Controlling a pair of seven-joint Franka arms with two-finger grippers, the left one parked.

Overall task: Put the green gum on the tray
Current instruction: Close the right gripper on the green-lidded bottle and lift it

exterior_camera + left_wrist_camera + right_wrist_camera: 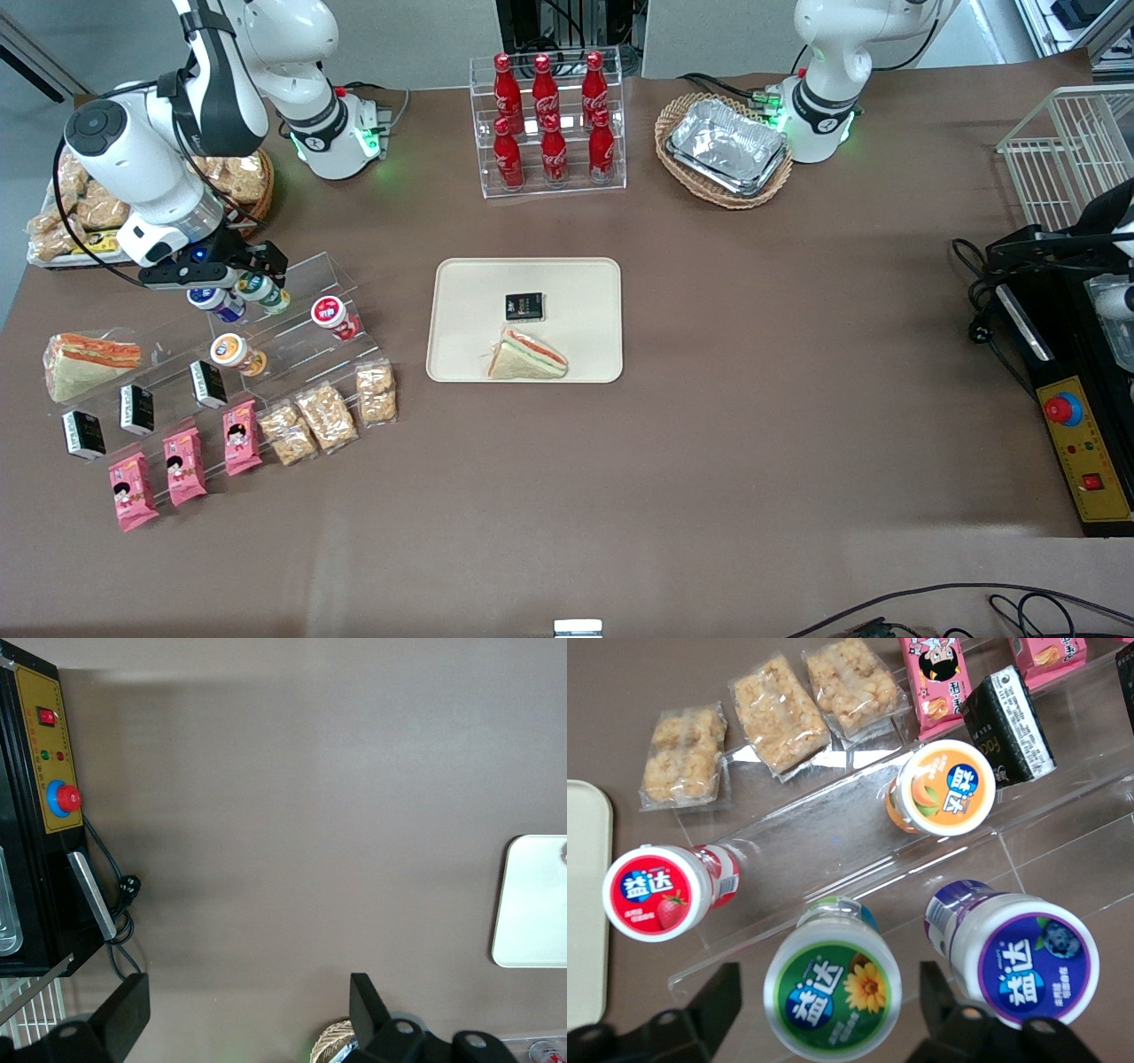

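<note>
The gripper (232, 276) is positioned over the top step of the clear stepped stand (292, 332) at the working arm's end of the table. In the right wrist view its two fingers (713, 1001) are seen spread apart, one on each side of the green gum (832, 988), with a gap left between each finger and the lid. Nothing is held.

The green gum is standing upright on the top step of the stand, with its green-and-white lid facing up. A blue-lidded bottle (1025, 959) is set just beside it on the same step. A red-lidded bottle (656, 893) and an orange-lidded bottle (943, 787) are placed on lower steps, nearer the front camera.

The tray (461, 354) is located near the middle of the table, well apart from the stand. A sandwich (527, 355) and a small black packet (524, 307) are lying on it.

Clear bags of snack pieces (326, 415) and pink packets are laid out along the lowest part of the stand, and further black packets on the middle step. A second sandwich (87, 361) is noted beside them.
</note>
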